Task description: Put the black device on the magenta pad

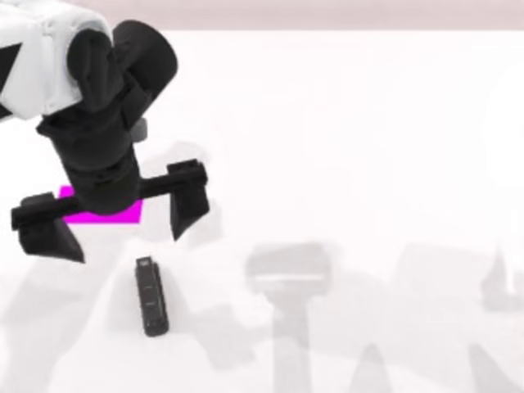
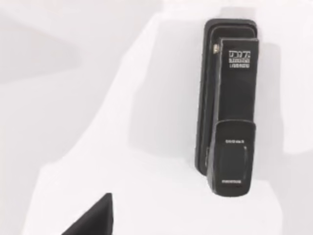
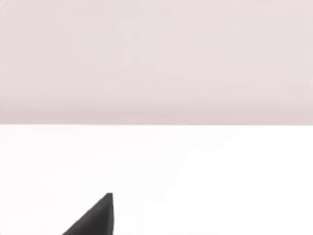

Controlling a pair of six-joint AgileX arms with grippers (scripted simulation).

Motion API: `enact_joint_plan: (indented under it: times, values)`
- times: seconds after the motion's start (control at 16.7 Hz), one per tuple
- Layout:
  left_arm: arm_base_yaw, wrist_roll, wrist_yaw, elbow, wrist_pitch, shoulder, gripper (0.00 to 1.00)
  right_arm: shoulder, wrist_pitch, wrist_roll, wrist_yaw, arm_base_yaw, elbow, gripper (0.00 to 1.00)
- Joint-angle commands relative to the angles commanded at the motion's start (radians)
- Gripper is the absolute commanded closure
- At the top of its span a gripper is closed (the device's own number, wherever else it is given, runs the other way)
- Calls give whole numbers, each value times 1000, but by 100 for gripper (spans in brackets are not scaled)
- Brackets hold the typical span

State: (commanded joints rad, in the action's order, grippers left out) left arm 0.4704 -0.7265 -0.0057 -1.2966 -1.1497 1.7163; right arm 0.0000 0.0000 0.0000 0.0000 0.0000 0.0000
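Device [image 1: 151, 295] lies flat on table [image 1: 344, 147], left of centre, near side, just clear of pad [image 1: 105, 214] and to its near-right. Long axis runs near–far, slightly tilted; which end is front: cannot tell. Left gripper [image 1: 123, 221] hovers over pad, fingers wide open, empty; device sits just nearward of fingertips. Left arm nearer. Right gripper: barely in view, state unknown.

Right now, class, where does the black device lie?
In the top view the black device lies flat on the table's left half, nearer the front edge than the magenta pad, just below the left claw, which hangs open above it.
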Motion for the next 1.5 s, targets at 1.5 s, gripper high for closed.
enact_joint_plan:
  times: [1.5]
  values:
    - [-3,4,1,247,388,148,30,0,0,0,0,0,0,0]
